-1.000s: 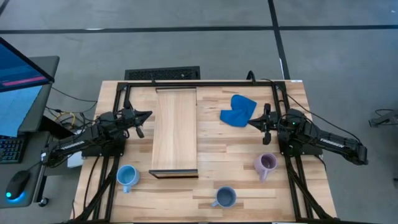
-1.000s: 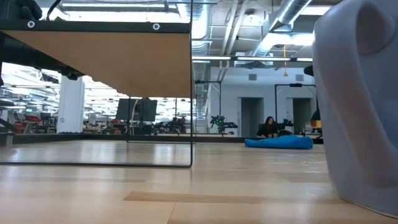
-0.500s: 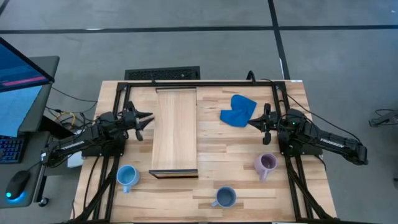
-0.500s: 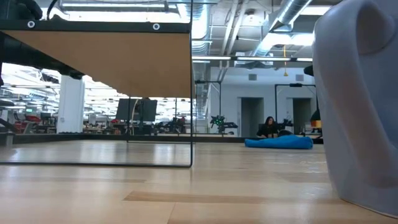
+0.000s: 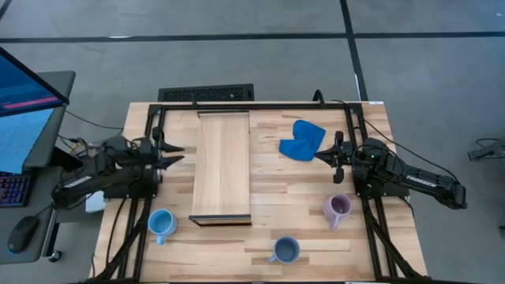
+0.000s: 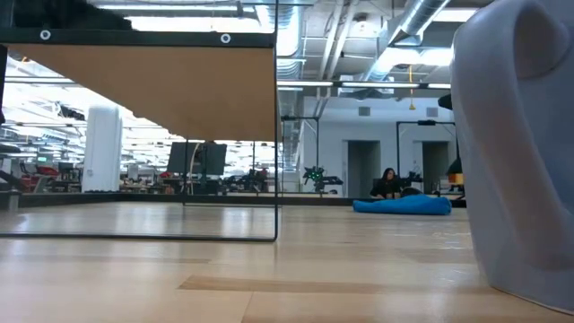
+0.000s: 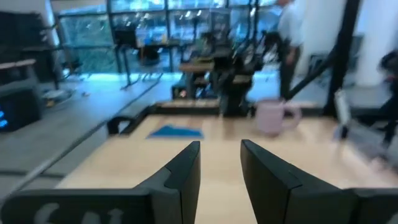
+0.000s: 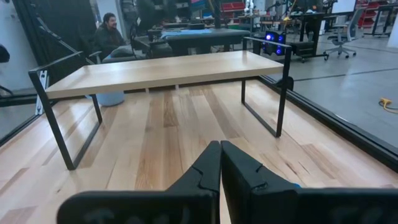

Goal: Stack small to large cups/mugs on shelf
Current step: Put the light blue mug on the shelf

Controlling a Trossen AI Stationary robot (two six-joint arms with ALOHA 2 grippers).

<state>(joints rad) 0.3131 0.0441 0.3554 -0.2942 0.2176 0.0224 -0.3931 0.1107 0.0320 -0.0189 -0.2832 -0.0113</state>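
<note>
The shelf [image 5: 223,166], a pale wood board on thin black legs [image 8: 59,134], stands mid-table. Three mugs rest upright on their bases on the tabletop near its front: sky blue [image 5: 161,224], slate blue [image 5: 284,250] and lilac [image 5: 338,208]. My left gripper [image 5: 178,155] hovers open just left of the shelf with nothing between its fingers [image 7: 184,171]. My right gripper [image 5: 322,155] hangs shut and empty to the right of the shelf, beside the blue cloth. In the low view the slate mug [image 6: 520,152] fills the right side.
A bright blue cloth [image 5: 302,140] lies crumpled at the far right of the shelf. A black frame [image 5: 260,105] runs round the table's edges. A monitor and desk [image 5: 28,102] stand off the left side. A person [image 8: 111,28] sits beyond the table.
My left gripper has opened its fingers and drawn back a little toward the table's left edge, its arm shifting leftward. The mugs, shelf and cloth have stayed in place.
</note>
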